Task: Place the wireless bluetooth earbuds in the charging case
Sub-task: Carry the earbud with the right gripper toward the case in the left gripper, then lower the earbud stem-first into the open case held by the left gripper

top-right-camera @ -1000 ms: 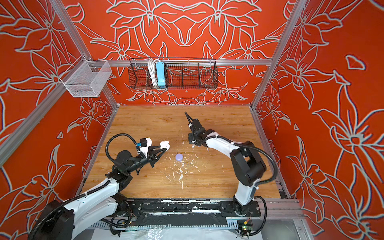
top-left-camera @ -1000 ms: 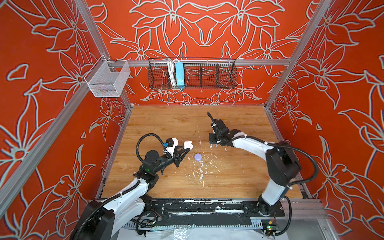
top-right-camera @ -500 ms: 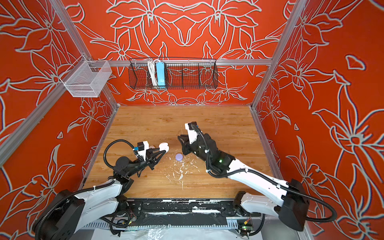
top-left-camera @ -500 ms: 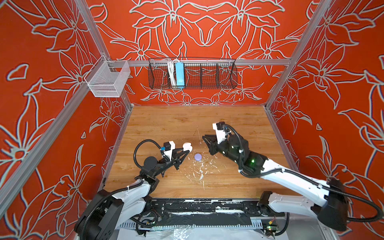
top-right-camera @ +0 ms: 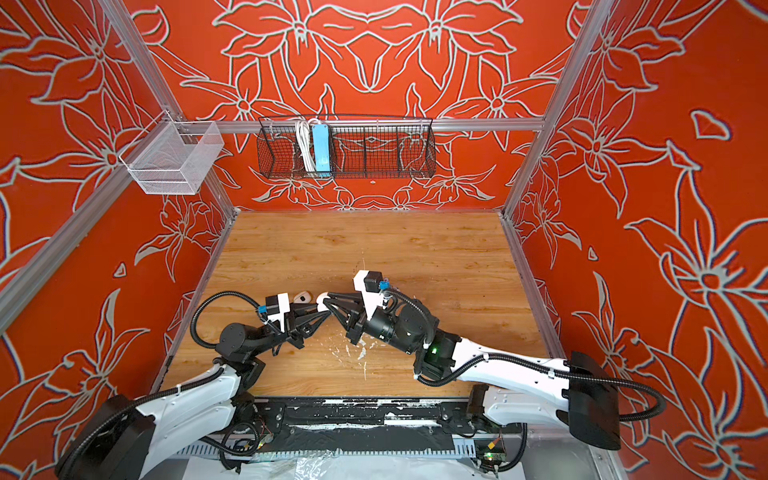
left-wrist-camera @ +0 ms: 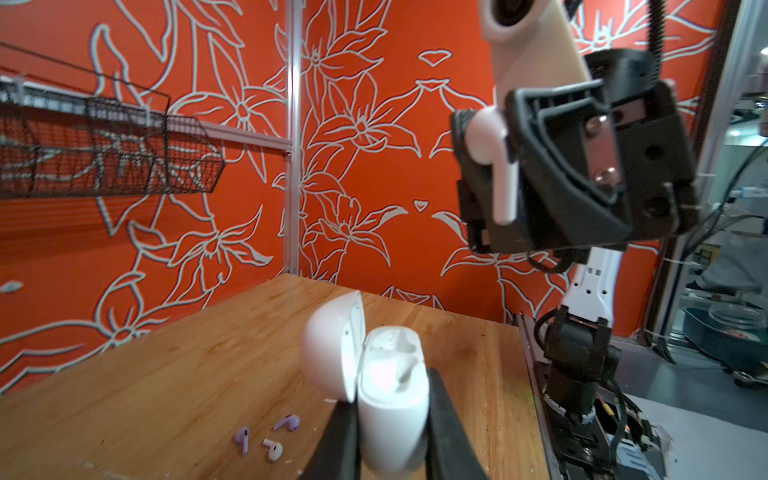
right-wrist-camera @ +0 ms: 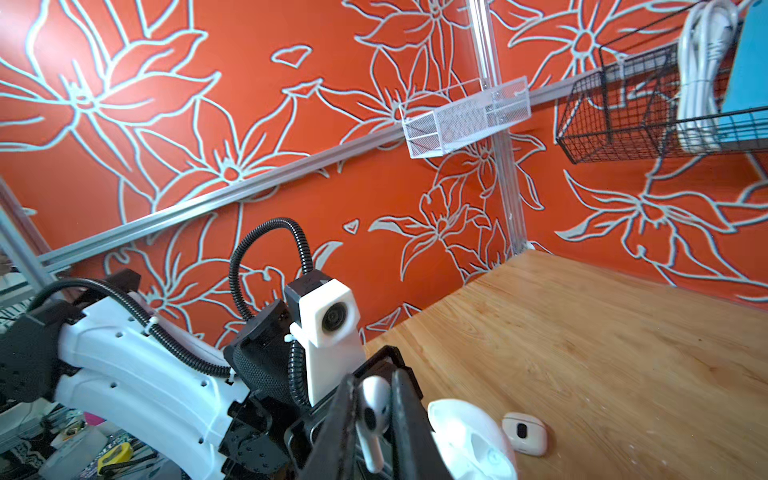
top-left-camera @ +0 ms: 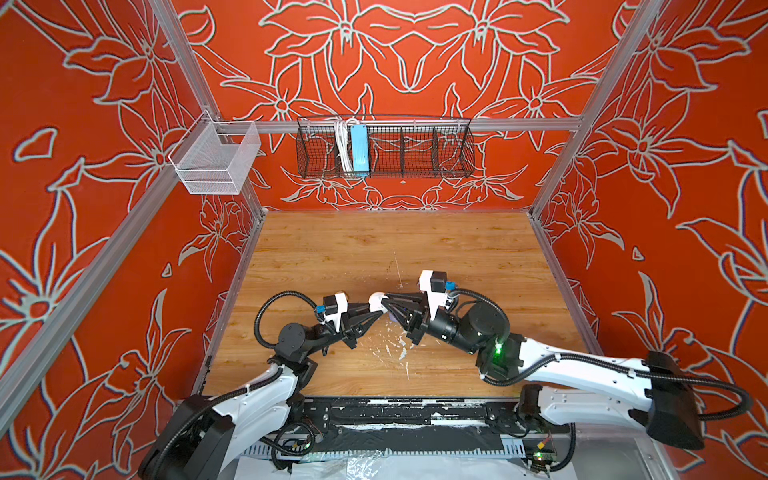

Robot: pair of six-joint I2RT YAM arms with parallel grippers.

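The left pincer (left-wrist-camera: 390,419) clamps the open white charging case (left-wrist-camera: 392,374), the right pincer (right-wrist-camera: 374,399) a white stemmed earbud (right-wrist-camera: 372,419); only the left wrist view shows three loose lavender and white buds (left-wrist-camera: 273,449).

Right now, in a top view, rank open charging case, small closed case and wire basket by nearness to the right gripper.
1. open charging case, beside the right gripper.
2. small closed case, on the table, leftward.
3. wire basket, back wall.
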